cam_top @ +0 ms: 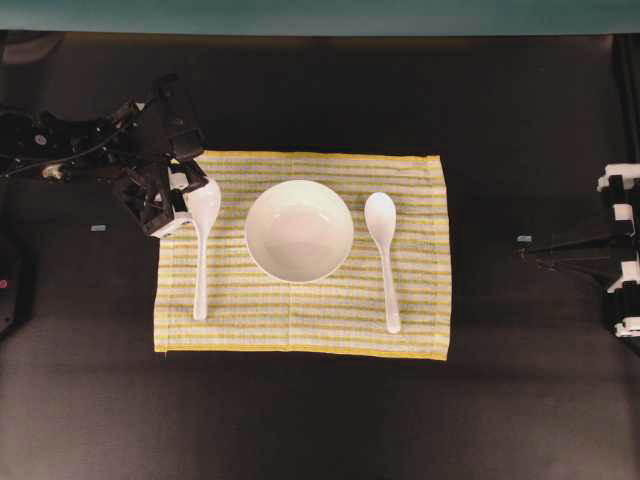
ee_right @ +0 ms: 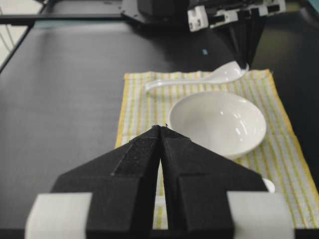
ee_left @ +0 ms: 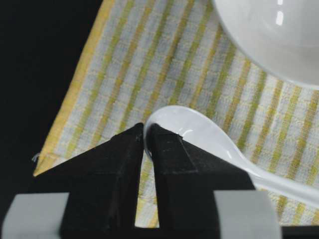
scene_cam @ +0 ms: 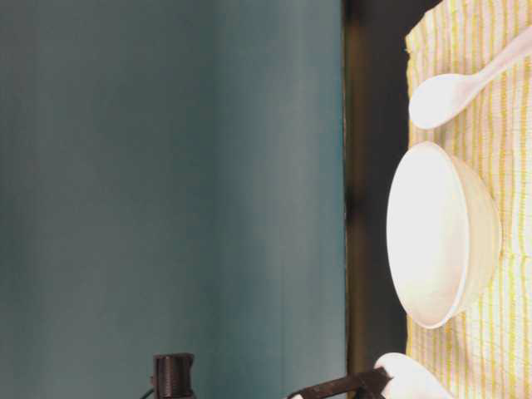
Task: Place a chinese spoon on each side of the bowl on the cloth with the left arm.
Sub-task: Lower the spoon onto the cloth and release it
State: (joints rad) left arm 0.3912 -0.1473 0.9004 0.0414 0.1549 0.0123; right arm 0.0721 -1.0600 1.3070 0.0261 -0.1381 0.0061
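— Round glossy white bowl (cam_top: pixel 299 230): where?
— Centred on the rectangular striped woven cloth (cam_top: pixel 300 325).
— And left of the bowl?
— One glossy white long-handled soup spoon (cam_top: pixel 201 250), on the cloth, scoop away from the near edge.
— Right of the bowl?
— The second spoon (cam_top: pixel 384 255), lying likewise, apart from the bowl.

overhead: straight down | wrists: close, oblique | shared: bowl (cam_top: pixel 299 230)

White spoons (cam_top: pixel 200 240) (cam_top: pixel 383 250) flanking bowl (cam_top: pixel 299 230)
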